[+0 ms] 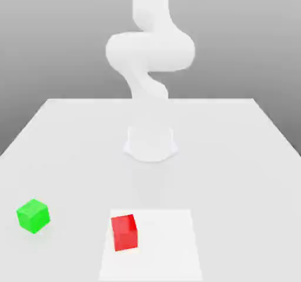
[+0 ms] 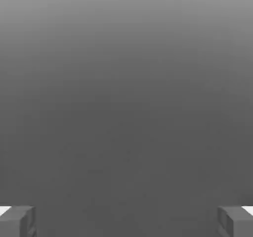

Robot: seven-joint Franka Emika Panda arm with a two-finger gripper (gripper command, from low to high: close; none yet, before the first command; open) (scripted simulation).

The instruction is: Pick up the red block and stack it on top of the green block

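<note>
The red block [image 1: 124,232] sits on the white table [image 1: 235,145] near its front edge, a little toward the exterior view's left of centre. The green block [image 1: 33,215] rests on the table well off to the exterior view's left of the red one, apart from it. In the hand view my gripper [image 2: 126,221] is open, its two grey fingertips [image 2: 17,221] spread wide with nothing between them, facing a plain grey background. The white arm [image 1: 150,51] rises from its base behind both blocks and leaves the exterior view upward.
The arm's round base [image 1: 150,143] stands mid-table behind the blocks. A brighter white square patch [image 1: 159,245] lies under the red block at the table's front.
</note>
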